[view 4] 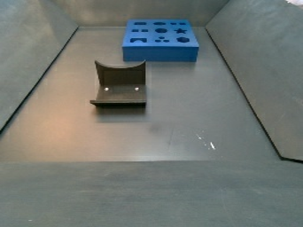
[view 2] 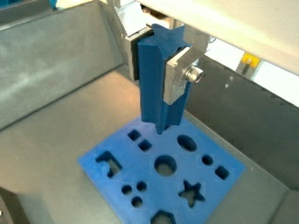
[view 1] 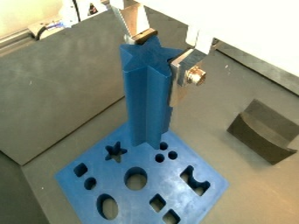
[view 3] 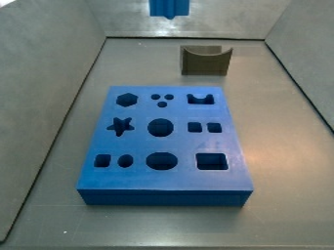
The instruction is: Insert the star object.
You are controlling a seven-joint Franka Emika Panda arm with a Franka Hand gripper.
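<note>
My gripper (view 1: 162, 52) is shut on the star object (view 1: 142, 96), a long blue ridged peg. The peg hangs upright between the silver fingers in both wrist views; the gripper (view 2: 158, 57) and peg (view 2: 156, 87) show there too. Its lower end hangs above the flat blue board (view 1: 131, 199), also seen in a wrist view (view 2: 138, 156). In a side view only the peg's lower tip (view 3: 169, 8) shows at the upper edge, high above the board (view 3: 163, 193). The star hole (view 3: 120, 125) lies open on the board (view 4: 164, 53); it also shows in both wrist views (view 1: 114, 151) (view 2: 191, 190).
A dark olive curved block (view 3: 205, 61) stands on the grey floor beside the board, also in a side view (view 4: 120, 84) and a wrist view (view 1: 267, 129). Sloping grey walls (view 3: 65, 107) ring the floor. The board holds several other shaped holes.
</note>
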